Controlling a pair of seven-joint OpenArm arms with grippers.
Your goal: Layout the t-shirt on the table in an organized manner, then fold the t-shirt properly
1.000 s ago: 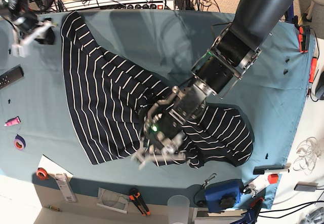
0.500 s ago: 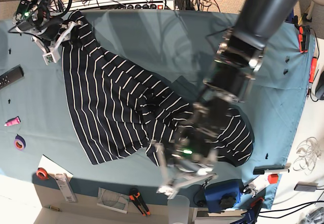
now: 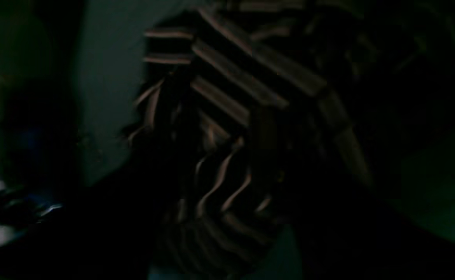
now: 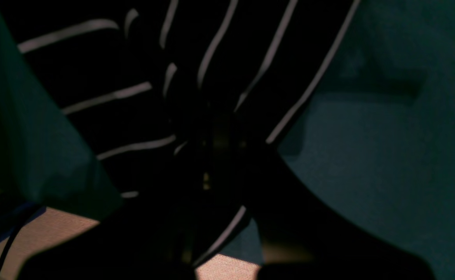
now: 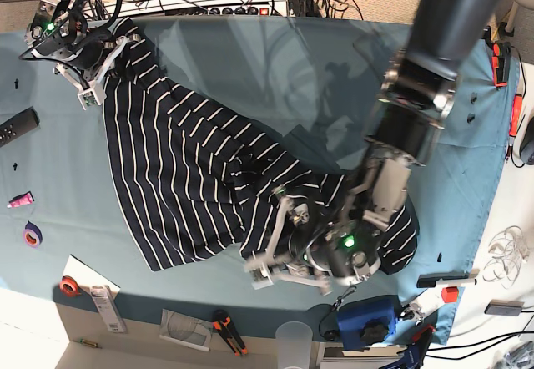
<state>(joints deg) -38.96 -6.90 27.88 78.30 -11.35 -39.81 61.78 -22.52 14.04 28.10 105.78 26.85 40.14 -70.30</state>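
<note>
The t-shirt point(image 5: 200, 177) is lying crumpled across the middle of the table point(image 5: 467, 160), running diagonally from the far left corner of the base view down toward the near right, with a bunched ridge around its centre.

The right gripper point(image 5: 93, 75) is sitting at the far left corner, its white fingers pressing together right at the shirt's upper edge. A second ago it was hanging off the cloth to the left with the fingers spread; since then it has swung in over the striped hem and closed. The right wrist view point(image 4: 219, 147) is showing striped fabric running straight into the dark fingers, so it appears to be pinching the shirt's edge, though the picture is too dark to be sure of the contact.

The left gripper point(image 5: 279, 252) is hovering well above the near edge of the shirt, fingers roughly half spread. Compared with a second ago it has risen slightly, and the forearm is now standing steeper over the garment's right lobe. Whether it has any cloth between its fingers I cannot tell; the left wrist view is showing only dim striped folds point(image 3: 235, 89) beneath it.

The shirt's left portion is lying as it was before.
</note>
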